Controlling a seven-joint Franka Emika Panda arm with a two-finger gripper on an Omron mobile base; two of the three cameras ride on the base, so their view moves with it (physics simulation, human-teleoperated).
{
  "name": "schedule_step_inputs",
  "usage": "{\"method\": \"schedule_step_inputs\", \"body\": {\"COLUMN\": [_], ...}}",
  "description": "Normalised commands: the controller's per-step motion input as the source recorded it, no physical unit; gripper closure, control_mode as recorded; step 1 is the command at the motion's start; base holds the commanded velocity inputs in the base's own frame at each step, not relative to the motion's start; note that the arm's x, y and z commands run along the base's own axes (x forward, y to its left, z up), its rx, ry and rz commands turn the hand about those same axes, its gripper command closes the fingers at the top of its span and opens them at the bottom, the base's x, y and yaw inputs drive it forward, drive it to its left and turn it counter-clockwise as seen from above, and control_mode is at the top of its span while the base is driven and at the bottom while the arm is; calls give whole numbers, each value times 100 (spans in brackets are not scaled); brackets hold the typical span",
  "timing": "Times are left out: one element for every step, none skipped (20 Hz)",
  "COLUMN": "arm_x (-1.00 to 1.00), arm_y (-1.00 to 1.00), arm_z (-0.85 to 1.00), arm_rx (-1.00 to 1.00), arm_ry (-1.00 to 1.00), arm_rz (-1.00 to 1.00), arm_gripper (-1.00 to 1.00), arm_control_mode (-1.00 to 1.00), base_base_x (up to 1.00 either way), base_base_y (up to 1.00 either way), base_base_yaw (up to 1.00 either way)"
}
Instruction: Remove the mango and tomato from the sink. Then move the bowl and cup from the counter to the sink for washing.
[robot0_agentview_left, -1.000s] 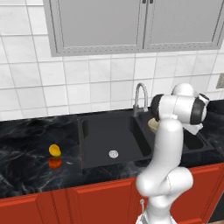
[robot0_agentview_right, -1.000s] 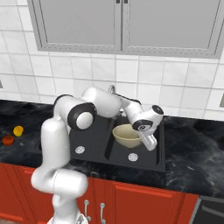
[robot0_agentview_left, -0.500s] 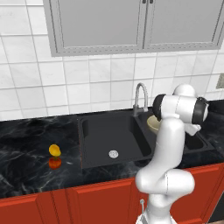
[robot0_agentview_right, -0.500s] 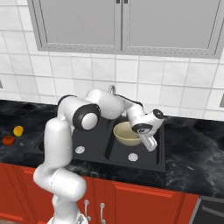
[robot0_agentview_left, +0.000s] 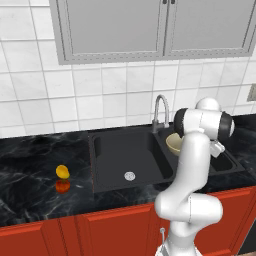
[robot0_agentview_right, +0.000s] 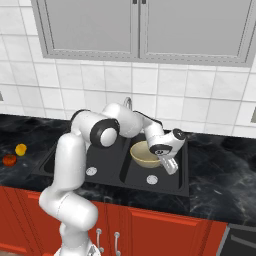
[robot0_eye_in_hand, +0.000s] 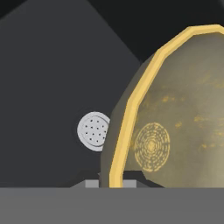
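The tan-yellow bowl (robot0_agentview_right: 145, 154) hangs tilted in the right basin of the black sink (robot0_agentview_right: 134, 176), with my gripper (robot0_agentview_right: 169, 165) shut on its right rim. In the hand view the bowl's rim (robot0_eye_in_hand: 131, 109) runs down between my fingertips, gripper (robot0_eye_in_hand: 110, 183), with the silver drain (robot0_eye_in_hand: 93, 131) behind it. From the left base view the bowl (robot0_agentview_left: 174, 143) peeks out beside my arm, over the sink (robot0_agentview_left: 120, 155). The mango (robot0_agentview_left: 62, 171) and the tomato (robot0_agentview_left: 62, 186) lie together on the counter left of the sink, mango (robot0_agentview_right: 20, 149) behind tomato (robot0_agentview_right: 9, 160). The cup is out of view.
A curved silver faucet (robot0_agentview_left: 160, 107) stands behind the divider between the basins. The left basin holds just its drain (robot0_agentview_left: 129, 176). Black marble counter (robot0_agentview_right: 220, 165) runs on both sides of the sink, with a tiled wall and grey cabinets above.
My hand has sunk a little lower into the right basin with the bowl still in its grip. The fruit on the counter has not moved.
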Motion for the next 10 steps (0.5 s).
{"method": "schedule_step_inputs", "body": {"arm_x": [22,21,21,18,18,16,16,17,16,17], "arm_y": [0,0,0,0,0,0,0,0,0,0], "arm_z": [-20,-20,-22,-23,-24,-23,-23,-21,-21,-21], "arm_rx": [0,0,0,0,0,0,0,0,0,0], "arm_ry": [0,0,0,0,0,0,0,0,0,0], "arm_rz": [-1,-1,0,0,0,0,0,0,0,-1], "arm_gripper": [100,100,100,100,100,100,100,100,100,100], "arm_control_mode": [-100,-100,-100,-100,-100,-100,-100,-100,-100,-100], "base_base_x": [0,0,0,0,0,0,0,0,0,0], "base_base_y": [0,0,0,0,0,0,0,0,0,0], "base_base_yaw": [0,0,0,0,0,0,0,0,0,0]}}
